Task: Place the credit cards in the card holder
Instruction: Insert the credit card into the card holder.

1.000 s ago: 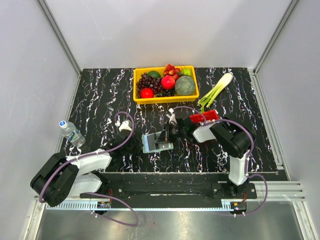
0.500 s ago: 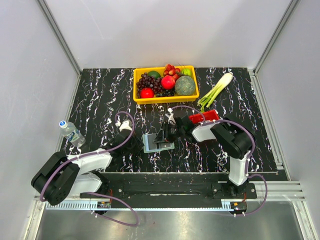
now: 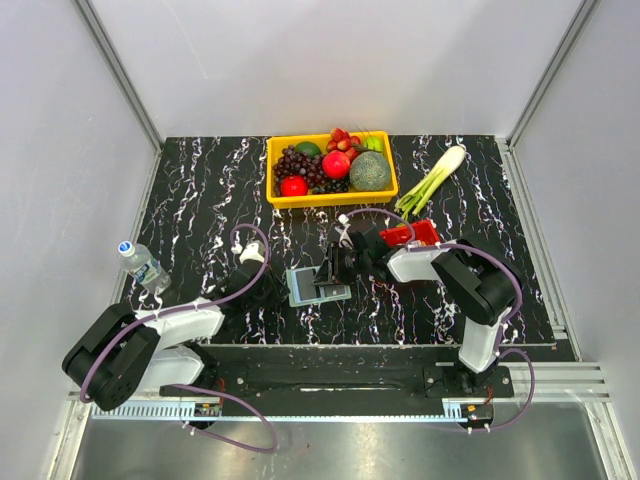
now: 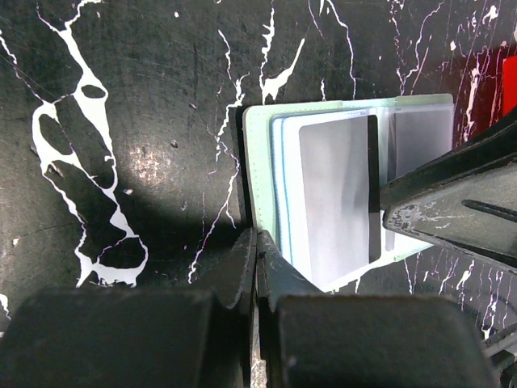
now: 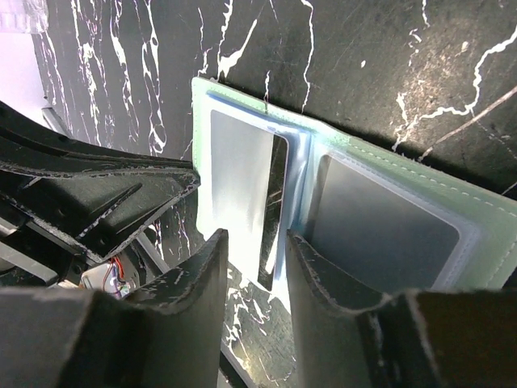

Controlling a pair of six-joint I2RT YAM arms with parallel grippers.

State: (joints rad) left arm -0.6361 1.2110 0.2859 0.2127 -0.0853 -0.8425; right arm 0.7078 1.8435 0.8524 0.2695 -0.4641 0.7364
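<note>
**Two pockets filled, holder open**

The holder (image 3: 315, 284) lay opened flat on the desk (image 3: 200, 200), about midway along its width and closer to the near edge than the far one.

My left end effector (image 4: 257, 242) had its fingers pressed together right at the holder's left edge. I could not tell whether they pinched that edge or only pinned it down.

My right end effector (image 5: 257, 238) hung low over the holder's middle fold with its fingers apart and nothing between them. A dark band of the pale card (image 5: 238, 182) showed in the gap below.

That pale card sat under the clear window of the pocket on my left arm's side. Its dark band ran along the fold and seemed to reach the holder's edge, so I could not be sure it was pushed fully home. A grey card (image 5: 388, 226) lay squarely inside the other pocket.

By my reckoning the task was well along, with at least two cards in. I saw no loose card on the desk, though the red basket (image 3: 410, 233) beside my right arm was partly hidden and might have held more. What seemed left was to seat the pale card, check for strays, and perhaps fold the holder shut.
</note>
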